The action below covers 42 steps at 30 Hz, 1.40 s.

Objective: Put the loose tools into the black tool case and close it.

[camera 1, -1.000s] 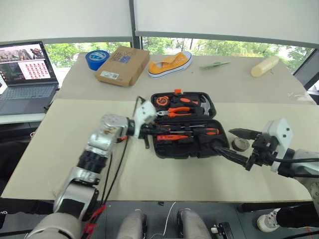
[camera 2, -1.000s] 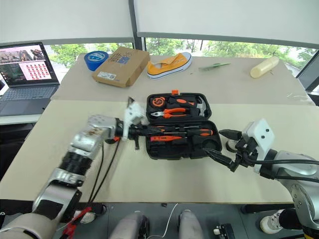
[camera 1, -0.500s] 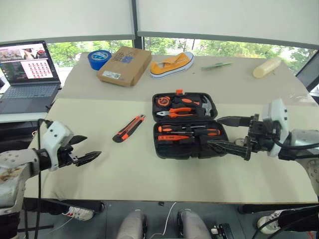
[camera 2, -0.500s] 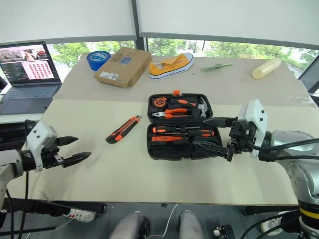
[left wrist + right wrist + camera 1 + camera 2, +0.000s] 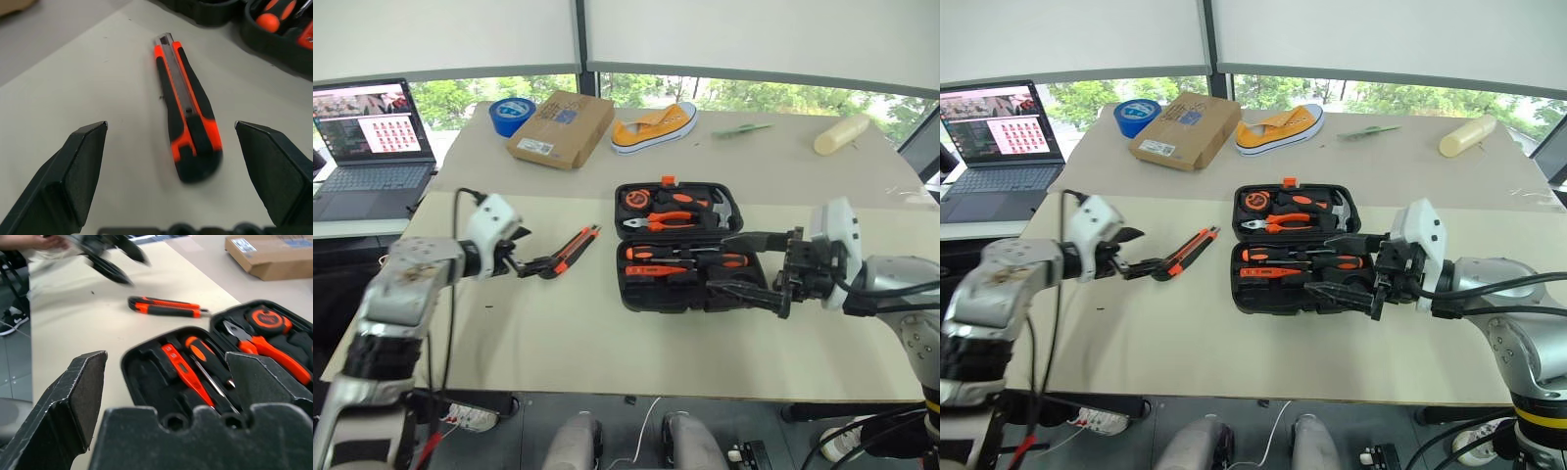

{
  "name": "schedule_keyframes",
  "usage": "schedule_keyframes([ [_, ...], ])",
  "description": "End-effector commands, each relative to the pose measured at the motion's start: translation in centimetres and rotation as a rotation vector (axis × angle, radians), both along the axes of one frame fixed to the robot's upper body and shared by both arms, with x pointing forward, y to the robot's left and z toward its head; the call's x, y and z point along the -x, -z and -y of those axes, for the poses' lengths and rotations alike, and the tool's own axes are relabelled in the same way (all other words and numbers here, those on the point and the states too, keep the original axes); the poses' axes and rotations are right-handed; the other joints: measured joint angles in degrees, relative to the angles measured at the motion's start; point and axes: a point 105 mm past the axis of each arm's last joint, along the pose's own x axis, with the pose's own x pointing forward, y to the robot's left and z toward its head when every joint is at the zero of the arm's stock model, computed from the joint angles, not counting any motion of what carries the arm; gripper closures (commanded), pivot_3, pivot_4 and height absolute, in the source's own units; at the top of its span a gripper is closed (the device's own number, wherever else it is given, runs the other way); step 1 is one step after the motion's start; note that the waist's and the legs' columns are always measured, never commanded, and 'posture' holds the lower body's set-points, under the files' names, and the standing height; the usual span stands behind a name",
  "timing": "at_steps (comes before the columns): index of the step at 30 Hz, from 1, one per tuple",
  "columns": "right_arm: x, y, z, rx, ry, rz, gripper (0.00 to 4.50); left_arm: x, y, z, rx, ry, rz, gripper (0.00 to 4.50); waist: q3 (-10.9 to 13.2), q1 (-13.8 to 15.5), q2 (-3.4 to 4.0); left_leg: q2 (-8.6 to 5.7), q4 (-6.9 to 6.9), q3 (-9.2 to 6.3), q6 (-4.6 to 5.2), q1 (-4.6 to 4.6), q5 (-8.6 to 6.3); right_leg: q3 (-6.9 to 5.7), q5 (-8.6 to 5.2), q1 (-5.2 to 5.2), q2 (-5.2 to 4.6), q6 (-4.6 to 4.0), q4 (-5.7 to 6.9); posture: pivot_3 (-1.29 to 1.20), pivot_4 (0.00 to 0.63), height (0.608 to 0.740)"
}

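Left gripper (image 5: 536, 264) is held with its jaws spread wide and nothing between them, just short of the rear end of the utility knife (image 5: 571, 249); in the left wrist view the knife (image 5: 188, 115) lies on the table between the two fingers (image 5: 73, 176), apart from both. Right gripper (image 5: 744, 264) is likewise spread wide and empty, held over the right end of the black tool case (image 5: 680, 245).

The case is seen lying open on the beige table (image 5: 607, 343), its orange latch at the far edge. Its far half is noted to hold orange-handled pliers (image 5: 661, 219), an orange tape measure (image 5: 635, 199) and a steel-headed hammer (image 5: 720, 208). The near half is occupied by two long screwdrivers with orange-black handles (image 5: 690, 258) and a slim orange tester screwdriver (image 5: 183, 369). The right end of the near half is hidden behind the right gripper.

The utility knife is found on the table just left of the case, outside it, lying at an angle.

On the far table are noted a laptop (image 5: 367, 147), a brown cardboard box (image 5: 558, 129), a yellow shoe (image 5: 652, 124), a blue tape roll (image 5: 511, 115), and a pale yellow object (image 5: 840, 133); all are well apart from the case.
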Motion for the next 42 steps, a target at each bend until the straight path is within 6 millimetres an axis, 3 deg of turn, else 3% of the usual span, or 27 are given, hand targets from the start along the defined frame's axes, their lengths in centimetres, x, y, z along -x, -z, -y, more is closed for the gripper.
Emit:
schedule_keyframes([
  [1, 0.6, -0.4, -0.2, -0.013, 0.005, 0.019, 0.0, -0.8, 1.2, 0.9, -0.073, 0.045, -0.037, 0.02, 0.0, -0.29, 0.0, 0.02, -0.01, 0.02, 0.01, 0.0, 0.0, 0.0, 0.0, -0.03, 0.03, 0.0, -0.01, 0.0, 0.15, 0.735],
  [4, 0.5, 0.0, -0.2, -0.004, 0.03, 0.03, 0.0, -1.3, 2.7, 0.8, -0.15, 0.038, -0.07, 0.02, 0.0, -0.43, -0.01, 0.08, -0.03, 0.03, 0.04, -0.02, -0.03, 0.0, -0.01, -0.08, 0.09, 0.0, -0.04, 0.0, 0.15, 0.735],
  [8, 0.0, 0.2, -0.1, 0.003, 0.072, 0.05, 0.0, -1.8, 3.0, 0.8, -0.164, 0.009, -0.068, 0.02, -0.01, -0.1, 0.0, 0.13, -0.01, 0.05, 0.05, 0.02, -0.02, 0.01, -0.01, 0.0, 0.02, 0.0, -0.02, 0.0, 0.15, 0.735],
  [9, 0.0, 0.2, 0.0, 0.005, 0.075, 0.051, 0.0, -1.8, 3.0, 0.8, -0.16, 0.009, -0.068, 0.54, -0.01, -0.09, 0.0, 0.14, 0.0, 0.05, 0.05, 0.06, -0.03, 0.0, -0.01, 0.05, 0.02, 0.0, -0.02, 0.0, 0.15, 0.735],
  [11, -0.1, 0.3, 0.1, 0.011, 0.085, 0.058, 0.0, -1.6, 3.0, 0.9, -0.145, 0.015, -0.075, 0.98, -0.01, 0.04, -0.01, 0.15, 0.0, 0.05, 0.05, 0.07, -0.03, 0.01, -0.01, 0.04, 0.0, 0.0, -0.01, 0.0, 0.15, 0.735],
  [15, -0.2, 0.4, 0.7, 0.026, 0.117, 0.068, 0.0, -1.1, 2.5, 0.1, -0.112, 0.004, -0.081, 2.55, -0.01, -0.01, 0.0, 0.16, 0.0, 0.04, 0.04, 0.07, -0.02, 0.01, -0.01, 0.02, 0.03, 0.0, 0.06, 0.0, 0.15, 0.735],
  [17, -0.2, 0.5, 1.2, 0.032, 0.131, 0.063, 0.0, -1.3, 1.3, -0.6, -0.072, -0.025, -0.066, 2.78, -0.01, -0.18, 0.0, 0.18, 0.0, 0.04, 0.04, 0.06, -0.02, 0.01, -0.01, 0.0, 0.05, 0.0, 0.06, 0.0, 0.15, 0.735],
  [20, 0.1, 0.6, 1.6, 0.025, 0.138, 0.039, 0.0, -1.8, -1.5, -0.3, -0.025, 0.007, 0.026, 2.78, 0.0, -0.27, -0.01, 0.19, -0.01, 0.04, 0.04, 0.02, -0.02, 0.01, -0.01, -0.07, 0.1, 0.0, 0.07, 0.0, 0.15, 0.735],
  [25, 1.0, 1.1, 2.1, 0.037, 0.128, 0.005, 0.0, -0.5, -7.3, 4.5, 0.012, 0.322, 0.241, 2.78, 0.02, 0.72, -0.04, 0.18, 0.04, 0.0, 0.04, -0.11, -0.02, -0.07, -0.01, -0.07, -0.02, 0.0, 0.0, 0.0, 0.15, 0.735],
  [28, 1.1, 1.4, 2.5, 0.064, 0.152, 0.013, 0.0, 0.7, -8.1, 7.6, -0.011, 0.5, 0.267, 2.78, 0.02, 0.88, -0.04, 0.12, 0.18, 0.02, 0.05, -0.19, -0.03, -0.06, 0.02, -0.05, -0.09, 0.04, -0.05, 0.0, 0.15, 0.735],
  [31, 1.1, 1.7, 2.9, 0.086, 0.169, 0.019, 0.0, 1.3, -7.6, 10.2, -0.044, 0.627, 0.255, 2.78, 0.01, 0.67, -0.03, 0.08, 0.21, 0.04, 0.08, -0.15, -0.04, -0.04, 0.02, 0.0, -0.08, 0.05, -0.06, 0.0, 0.15, 0.735],
  [34, 1.6, 1.9, 3.5, 0.094, 0.193, 0.009, 0.0, 3.1, -5.4, 14.3, -0.097, 0.805, 0.154, 2.78, 0.01, 0.66, -0.03, 0.04, 0.2, 0.04, 0.08, -0.11, -0.04, -0.03, 0.01, 0.03, 0.05, 0.05, -0.06, 0.0, 0.15, 0.735],
  [38, 2.1, 2.3, 3.8, 0.09, 0.228, 0.01, 0.0, 4.5, -1.5, 15.5, -0.226, 0.894, 0.033, 2.78, 0.02, 0.06, -0.04, 0.06, 0.19, 0.05, 0.11, -0.14, -0.05, 0.03, 0.01, -0.01, 0.1, 0.05, -0.08, 0.0, 0.15, 0.735],
  [42, 2.4, 2.6, 3.8, 0.076, 0.266, 0.011, 0.0, 4.1, -0.8, 17.1, -0.196, 0.804, -0.035, 2.78, 0.02, -0.08, -0.04, 0.14, 0.13, 0.03, 0.12, -0.09, -0.05, 0.08, 0.01, -0.02, 0.17, 0.04, -0.05, 0.0, 0.15, 0.735],
])
